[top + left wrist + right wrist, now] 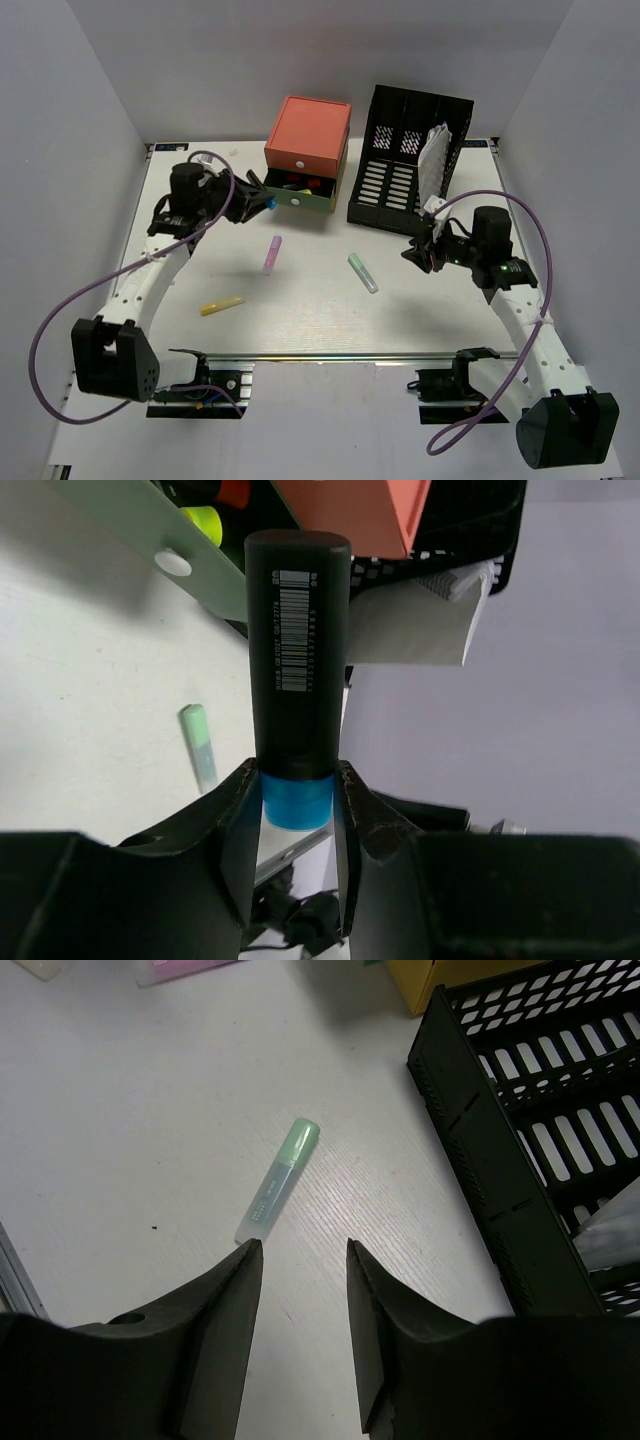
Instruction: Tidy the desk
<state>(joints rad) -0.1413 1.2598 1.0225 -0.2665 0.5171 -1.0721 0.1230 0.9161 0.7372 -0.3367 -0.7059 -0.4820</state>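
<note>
Two hands, one surface [300, 330]: left hand [296, 770] grips a black marker [297, 630] at the drawer box [308, 135]; right hand [303, 1250] gapes over a green highlighter [280, 1185], likely light, slick, best pinched mid-barrel.

Cannot read the small print on the black marker [297, 630]; cannot tell the open drawer's [315, 202] contents apart
</note>
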